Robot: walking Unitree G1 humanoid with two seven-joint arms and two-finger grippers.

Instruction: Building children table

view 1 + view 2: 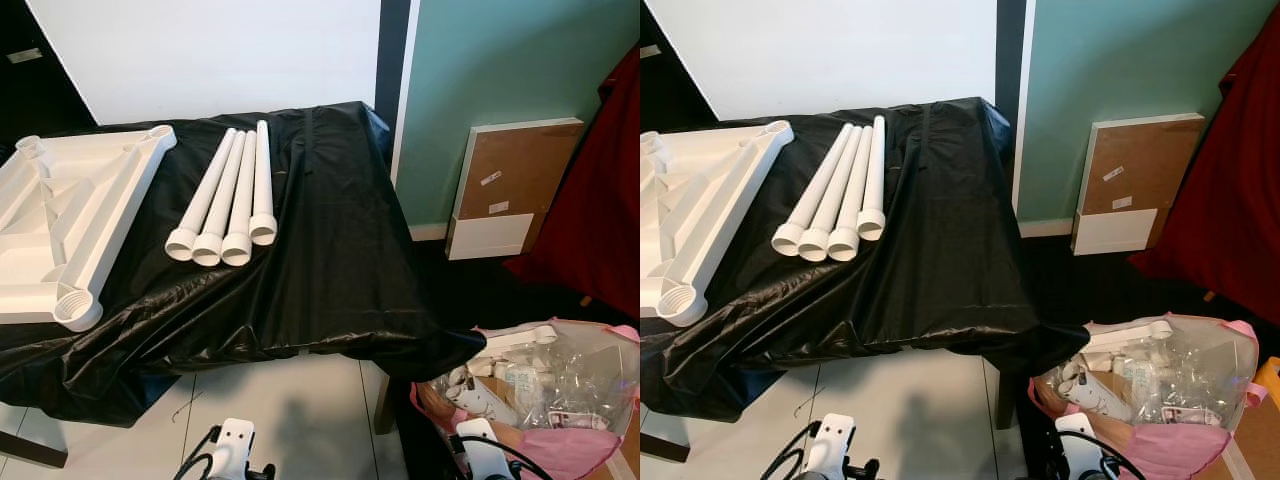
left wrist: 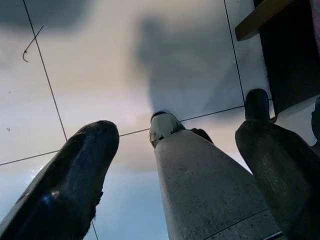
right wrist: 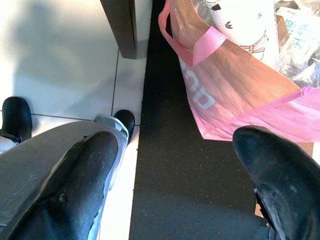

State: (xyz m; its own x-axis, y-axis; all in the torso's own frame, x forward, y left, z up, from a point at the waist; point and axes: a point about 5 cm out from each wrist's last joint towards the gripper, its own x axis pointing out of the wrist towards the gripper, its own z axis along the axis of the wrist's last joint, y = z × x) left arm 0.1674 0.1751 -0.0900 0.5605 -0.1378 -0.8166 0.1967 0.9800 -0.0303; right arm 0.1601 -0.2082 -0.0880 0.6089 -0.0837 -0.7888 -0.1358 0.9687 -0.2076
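White tabletop (image 1: 60, 225) upside down on black sheet (image 1: 320, 250), four legs (image 1: 225, 200) just beside it. Left gripper (image 2: 175, 170) and right gripper (image 3: 175, 175) both wide, holding nothing (hanging over floor).

Robot's own hardware: the left gripper (image 2: 177, 145) carries two long, glossy black fingers (image 2: 75, 185) with rounded, slightly scuffed tips, set well apart. Between them appears a matte silver-grey leg (image 2: 210, 195), faintly speckled, ending beyond the fingertips in a shiny grey-and-black foot (image 2: 164, 126). The right gripper (image 3: 182, 165) has matching black fingers (image 3: 272, 172), likewise spread, with a grey leg (image 3: 45, 150) beside one finger. From the head camera, white wrist housings (image 1: 230, 442) trail looped black cables (image 1: 200, 458) at both arms (image 1: 482, 450).
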